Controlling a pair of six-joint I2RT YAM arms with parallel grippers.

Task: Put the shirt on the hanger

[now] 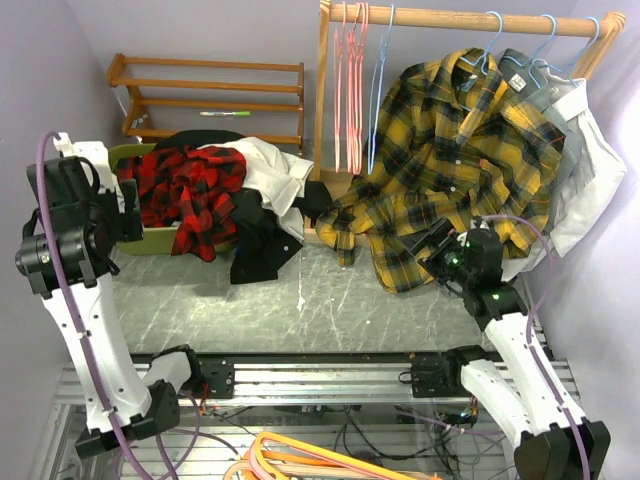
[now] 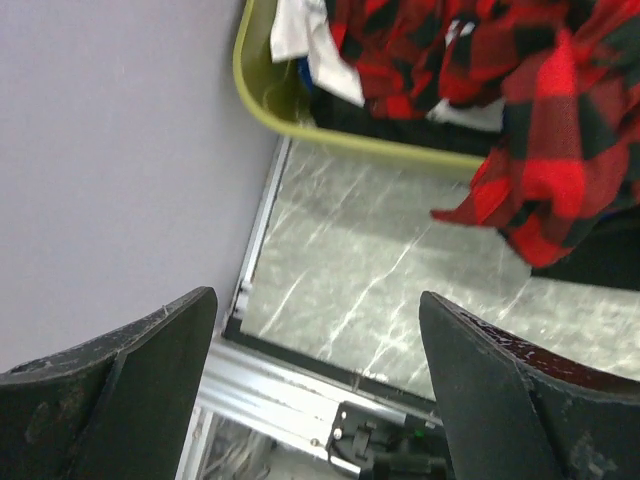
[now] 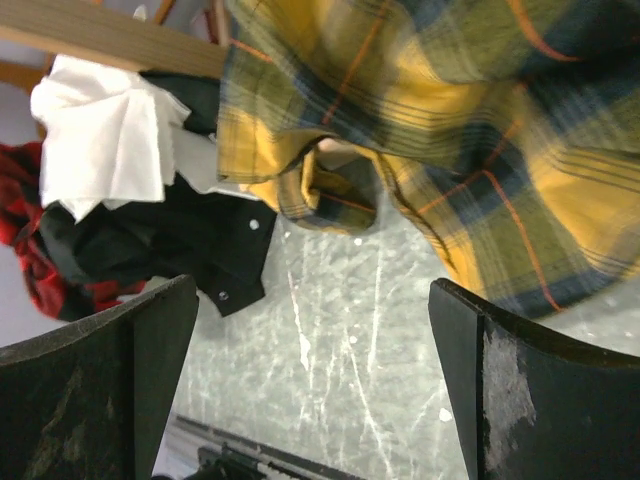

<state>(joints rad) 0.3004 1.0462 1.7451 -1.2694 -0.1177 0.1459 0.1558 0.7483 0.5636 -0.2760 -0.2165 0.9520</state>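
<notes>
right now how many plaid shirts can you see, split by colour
red-and-black plaid shirt: 1
yellow-and-black plaid shirt: 1
total: 2

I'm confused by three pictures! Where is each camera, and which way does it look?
Top external: above, behind the arms, facing table and clothes rail; both arms show.
Left wrist: past its open left claw toward the red shirt.
Right wrist: past its open right claw toward the yellow shirt.
Both wrist views share the red shirt.
</notes>
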